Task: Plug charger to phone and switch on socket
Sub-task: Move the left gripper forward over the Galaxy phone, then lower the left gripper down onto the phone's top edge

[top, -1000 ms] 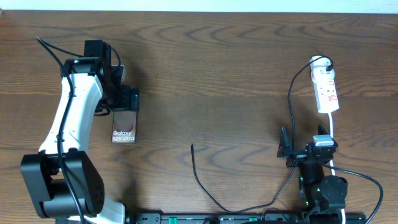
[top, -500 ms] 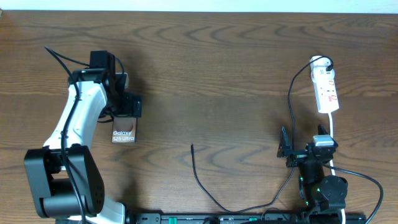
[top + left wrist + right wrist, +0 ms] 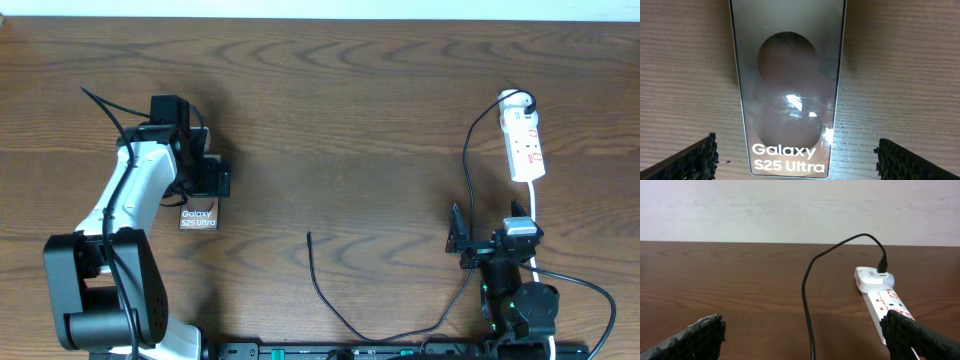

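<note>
Judging the phone (image 3: 787, 90) as glossy, rigid and slippery, I'd pinch it across its long edges. It lies flat beneath my left gripper (image 3: 800, 159), between its wide-apart jaws, untouched as far as I can tell. The charger tip (image 3: 309, 236), thin and floppy, lies well off between both grippers; my right gripper (image 3: 807, 337) is spread, empty, facing the socket (image 3: 885, 297).

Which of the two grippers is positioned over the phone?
The left gripper: its open jaws stand either side of the phone, at its printed end. The right gripper, also open, faces the socket, far from the phone.
</note>
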Available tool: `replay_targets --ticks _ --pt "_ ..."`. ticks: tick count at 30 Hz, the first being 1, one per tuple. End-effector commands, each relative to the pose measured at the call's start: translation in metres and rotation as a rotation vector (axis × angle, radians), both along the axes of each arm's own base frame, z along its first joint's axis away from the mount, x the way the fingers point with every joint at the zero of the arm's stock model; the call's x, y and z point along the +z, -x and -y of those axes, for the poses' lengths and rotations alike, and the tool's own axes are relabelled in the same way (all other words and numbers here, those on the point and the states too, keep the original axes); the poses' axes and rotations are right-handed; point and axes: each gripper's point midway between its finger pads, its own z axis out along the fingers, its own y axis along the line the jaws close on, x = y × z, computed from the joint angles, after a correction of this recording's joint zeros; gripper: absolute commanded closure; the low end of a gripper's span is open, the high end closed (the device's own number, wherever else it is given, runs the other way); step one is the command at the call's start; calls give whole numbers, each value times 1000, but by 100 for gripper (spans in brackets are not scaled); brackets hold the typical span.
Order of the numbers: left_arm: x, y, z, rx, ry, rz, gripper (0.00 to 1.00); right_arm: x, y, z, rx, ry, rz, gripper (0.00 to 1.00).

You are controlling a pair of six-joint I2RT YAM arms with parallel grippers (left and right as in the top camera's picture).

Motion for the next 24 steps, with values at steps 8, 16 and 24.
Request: replay_targets --ticks 8,16,24 --pt "-11 -3 -22 56 13 -1 2 0 0 0 -1 -4 2 1" --pt "-18 -2 -16 70 104 -16 2 0 0 0 -1 -4 2 1" --pt "-20 -2 -16 3 19 -28 2 0 0 0 -1 -4 2 1"
